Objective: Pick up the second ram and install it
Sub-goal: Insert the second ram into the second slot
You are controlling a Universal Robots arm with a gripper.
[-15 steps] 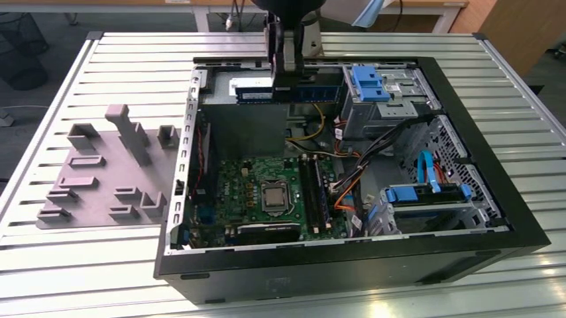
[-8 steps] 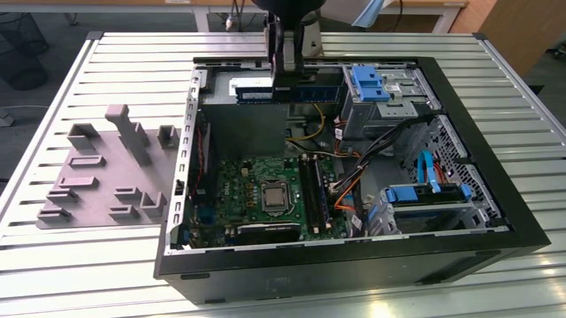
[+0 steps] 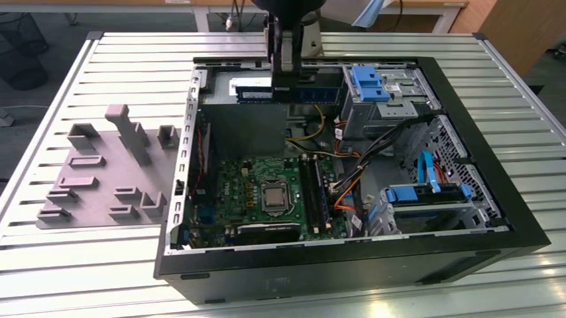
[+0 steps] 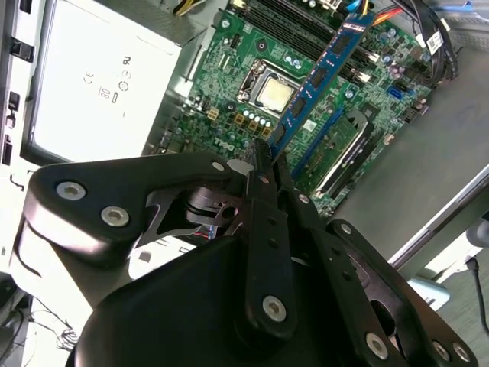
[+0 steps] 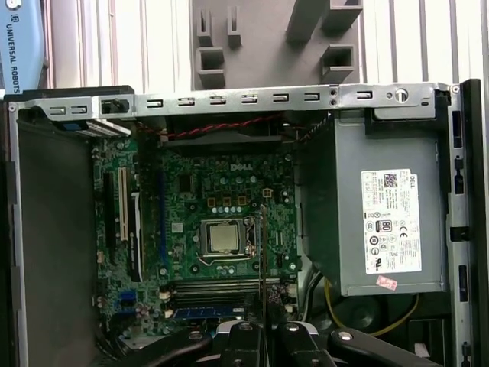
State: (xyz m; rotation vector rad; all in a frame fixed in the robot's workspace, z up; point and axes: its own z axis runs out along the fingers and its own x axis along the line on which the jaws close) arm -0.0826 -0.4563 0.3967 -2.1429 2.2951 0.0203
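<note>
Inspected from the near wall of the computer case (image 3: 354, 262) on the slatted desk (image 3: 115, 265), working toward the far end.

Found low in the near half: the green motherboard (image 3: 238, 182), with black memory slots (image 3: 309, 192) along its side toward the exterior view's right. Noted in the first wrist view one blue seated stick (image 5: 206, 312), with free slots just beside it. Noted orange and red cables (image 3: 346, 189) just beside the slots on that same side.

Found farther back, above the grey power supply (image 3: 243, 129): the hand (image 3: 284, 91), clenched on the second ram (image 3: 317, 93). Seen projecting to both sides of the hand, long edge roughly level, well above the board and well apart from the slots. Confirmed in the second wrist view: hand (image 4: 263, 157) closed flat on the blue stick (image 4: 325, 73).

Hazards, as judged:
- Skewed entry. Thin stick, narrow slot; with any tilt in the grip, likely to land one end first and jam or stress the contacts.
- Fouling the seated stick, given the close spacing.
- Snagging the cables beside the slots on the way down.
- Slipping within the hand under pressing load, given the smooth faces.
- Blocked seating if latches closed; latch position and notch orientation not discernible.
</note>
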